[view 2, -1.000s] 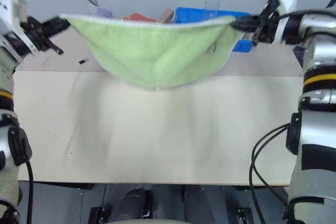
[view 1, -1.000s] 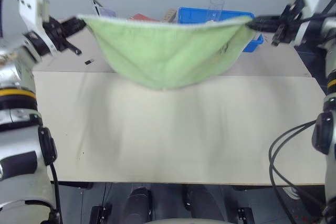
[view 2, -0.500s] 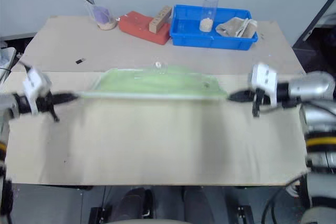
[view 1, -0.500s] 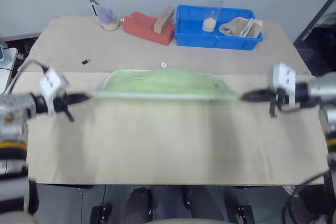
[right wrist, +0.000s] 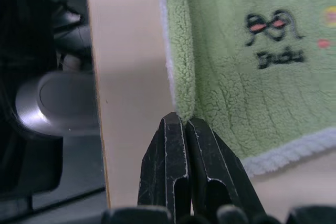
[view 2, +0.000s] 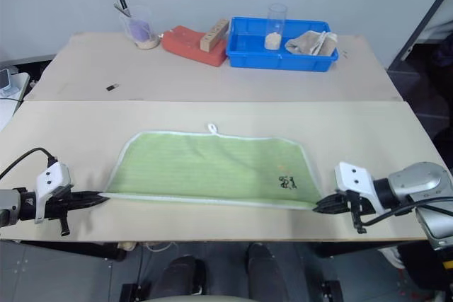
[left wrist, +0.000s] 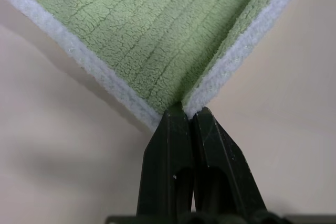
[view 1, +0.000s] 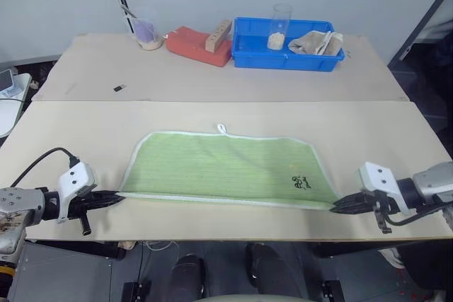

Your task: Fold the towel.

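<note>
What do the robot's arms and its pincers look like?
Each arm is shiny silver metal with black parts. A small white box sits on each wrist, and a black cable loops to the left one. The left pincer and the right pincer each have two slim black fingers that taper to a narrow point, like a bird's beak.

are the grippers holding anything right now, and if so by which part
Both hold the towel. The left gripper is shut on its near left corner, and the right gripper is shut on its near right corner, by the embroidered mark.
</note>
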Controlling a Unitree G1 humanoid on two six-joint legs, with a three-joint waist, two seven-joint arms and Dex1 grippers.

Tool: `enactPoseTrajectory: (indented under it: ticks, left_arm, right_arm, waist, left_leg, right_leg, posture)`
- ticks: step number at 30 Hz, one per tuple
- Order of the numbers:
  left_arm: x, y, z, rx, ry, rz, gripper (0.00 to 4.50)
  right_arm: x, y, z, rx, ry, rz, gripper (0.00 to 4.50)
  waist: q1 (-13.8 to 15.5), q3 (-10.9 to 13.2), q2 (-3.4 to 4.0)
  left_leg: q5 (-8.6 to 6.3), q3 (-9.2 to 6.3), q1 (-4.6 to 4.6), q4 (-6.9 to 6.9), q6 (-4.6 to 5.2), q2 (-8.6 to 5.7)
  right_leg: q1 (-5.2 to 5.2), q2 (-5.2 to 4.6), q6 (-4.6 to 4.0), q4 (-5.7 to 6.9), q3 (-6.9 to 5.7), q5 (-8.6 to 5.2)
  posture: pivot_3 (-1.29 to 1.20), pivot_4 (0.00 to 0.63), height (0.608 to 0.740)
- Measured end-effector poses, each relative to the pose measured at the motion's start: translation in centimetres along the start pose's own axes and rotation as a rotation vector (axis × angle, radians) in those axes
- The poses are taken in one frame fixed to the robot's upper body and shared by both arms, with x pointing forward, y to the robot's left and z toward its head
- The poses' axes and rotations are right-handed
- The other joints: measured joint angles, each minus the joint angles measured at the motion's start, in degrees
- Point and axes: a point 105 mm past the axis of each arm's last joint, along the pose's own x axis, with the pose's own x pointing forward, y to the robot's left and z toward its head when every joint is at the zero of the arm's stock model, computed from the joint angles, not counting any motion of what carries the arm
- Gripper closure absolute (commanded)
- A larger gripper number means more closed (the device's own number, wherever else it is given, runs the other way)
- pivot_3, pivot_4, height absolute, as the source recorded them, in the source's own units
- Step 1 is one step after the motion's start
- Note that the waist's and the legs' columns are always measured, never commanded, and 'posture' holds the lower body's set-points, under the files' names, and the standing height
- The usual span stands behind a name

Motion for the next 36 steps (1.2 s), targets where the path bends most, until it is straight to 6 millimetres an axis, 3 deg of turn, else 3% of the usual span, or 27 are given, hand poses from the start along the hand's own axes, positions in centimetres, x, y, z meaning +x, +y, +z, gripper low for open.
enactPoseTrajectory:
  ticks: [6, 11, 17, 23, 26, 34, 36]
  left_arm:
    - [-0.7, 3.5, 4.2, -0.023, -0.091, 0.068, 4.50]
    - [0.5, 6.4, 7.3, -0.067, -0.167, 0.106, 4.50]
    - [3.4, 8.4, 8.6, -0.115, -0.178, 0.129, 4.50]
    - [4.7, 9.4, 8.7, -0.081, -0.147, 0.165, 4.50]
    - [4.9, 9.8, 8.3, -0.083, -0.134, 0.193, 3.60]
    - [4.6, 10.6, 7.8, -0.016, -0.121, 0.265, 0.00]
    - [4.3, 10.3, 8.5, 0.038, -0.139, 0.254, 0.00]
  right_arm:
    - [-1.5, -4.1, 3.2, 0.141, -0.122, -0.123, 4.44]
    - [-1.1, -7.0, 3.9, 0.273, -0.155, -0.173, 4.44]
    - [-0.3, -9.1, 2.8, 0.375, -0.110, -0.216, 4.44]
    - [-0.1, -10.2, 2.4, 0.405, -0.096, -0.256, 4.44]
    - [0.1, -10.5, 2.5, 0.408, -0.097, -0.273, 3.53]
    - [-1.5, -12.0, 2.9, 0.396, -0.157, -0.445, 0.76]
    - [-2.4, -11.6, 3.3, 0.383, -0.198, -0.476, 0.11]
  waist:
    - [0.31, 0.00, -0.02]
    - [0.54, -0.01, -0.03]
    - [0.54, -0.01, -0.04]
    - [-0.03, -0.01, -0.04]
    - [-0.13, -0.01, -0.04]
    - [0.03, -0.01, -0.04]
    - [0.10, -0.01, -0.04]
  left_leg:
    - [0.00, -0.03, -0.15, -0.05, 0.01, -0.08]
    - [-0.01, -0.04, -0.29, -0.09, 0.01, -0.16]
    - [-0.02, -0.08, -0.42, -0.09, 0.03, -0.18]
    - [-0.03, -0.11, -0.46, -0.08, 0.04, -0.18]
    - [-0.02, -0.14, -0.45, -0.09, 0.04, -0.18]
    - [-0.02, -0.16, -0.48, -0.08, 0.04, -0.19]
    - [-0.03, -0.20, -0.56, -0.10, 0.04, -0.18]
  right_leg:
    - [-0.03, 0.02, 0.00, -0.02, 0.00, 0.02]
    - [-0.03, 0.00, 0.29, -0.20, 0.01, 0.22]
    - [-0.05, 0.02, 0.13, -0.22, 0.02, 0.33]
    - [-0.07, 0.01, 0.09, -0.23, 0.02, 0.37]
    - [-0.07, 0.02, 0.17, -0.18, 0.02, 0.32]
    - [-0.08, -0.02, 0.14, -0.18, 0.02, 0.34]
    - [-0.12, -0.02, 0.09, -0.19, 0.00, 0.37]
  posture:
    - [0.00, 0.150, 0.714]
    - [0.00, 0.150, 0.714]
    - [0.00, 0.150, 0.714]
    - [0.00, 0.150, 0.714]
    - [0.00, 0.150, 0.714]
    - [0.00, 0.150, 0.714]
    - [0.00, 0.150, 0.714]
